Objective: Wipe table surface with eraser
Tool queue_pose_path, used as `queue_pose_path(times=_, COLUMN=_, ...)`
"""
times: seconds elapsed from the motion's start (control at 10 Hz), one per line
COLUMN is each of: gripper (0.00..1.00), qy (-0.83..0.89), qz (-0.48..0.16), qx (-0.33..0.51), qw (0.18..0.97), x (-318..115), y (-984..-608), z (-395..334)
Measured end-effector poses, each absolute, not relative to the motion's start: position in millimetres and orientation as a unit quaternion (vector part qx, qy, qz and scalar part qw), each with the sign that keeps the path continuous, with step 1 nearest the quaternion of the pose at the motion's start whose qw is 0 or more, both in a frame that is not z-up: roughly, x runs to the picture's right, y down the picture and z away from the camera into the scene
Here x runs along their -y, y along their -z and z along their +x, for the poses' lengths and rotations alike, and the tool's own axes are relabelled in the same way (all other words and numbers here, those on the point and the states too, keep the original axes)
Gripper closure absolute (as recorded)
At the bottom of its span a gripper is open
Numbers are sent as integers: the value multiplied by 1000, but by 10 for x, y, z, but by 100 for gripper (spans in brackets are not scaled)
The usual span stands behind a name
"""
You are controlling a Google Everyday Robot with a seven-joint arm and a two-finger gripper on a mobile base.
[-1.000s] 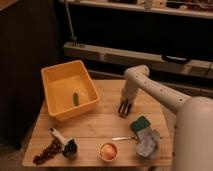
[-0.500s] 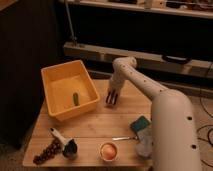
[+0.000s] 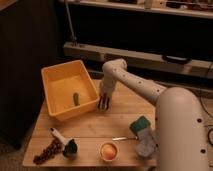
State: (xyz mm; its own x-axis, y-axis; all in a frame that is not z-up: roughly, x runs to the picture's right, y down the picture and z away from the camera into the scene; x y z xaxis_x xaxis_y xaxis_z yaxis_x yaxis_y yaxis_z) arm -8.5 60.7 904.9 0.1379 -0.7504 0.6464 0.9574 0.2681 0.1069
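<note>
I have the hand [image 3: 104, 101] down at the middle of the tabletop [image 3: 122, 117], just at the 3 o'clock side of the yellow bin [image 3: 55, 105]. Under its tip I make out a small dark striped block, the eraser [image 3: 103, 105], standing against the wood; the fingers look closed on its upper part, clamped on the eraser as far as I can judge.

My read is that the eraser is light and stiff, with a felt-like face that drags rather than slides. Holding it high across the short sides seems right (a low grip would put fingertips on the wood). Too much downward push could tip it or twist it out of the grip, so I would keep pressure modest.

The bin wall sits very near at 9 o'clock, so strokes toward it have little room. At 5 o'clock lie a teal sponge [image 3: 140, 124] and a grey cloth [image 3: 146, 144], with a spoon [image 3: 122, 138], a small bowl [image 3: 109, 150], grapes [image 3: 46, 152] and a dark cup [image 3: 69, 147] along the 6 o'clock edge.
</note>
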Motion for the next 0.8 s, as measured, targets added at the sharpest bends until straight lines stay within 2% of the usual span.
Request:
queue_pose_path(times=0.4, gripper=100, qy=569, qz=-198, qx=303, qw=739, x=-1223, y=-8777, z=383)
queue_pose_path(times=0.8, gripper=100, qy=537, qz=-211, qx=279, qw=767, x=-1399, y=-8581, z=872)
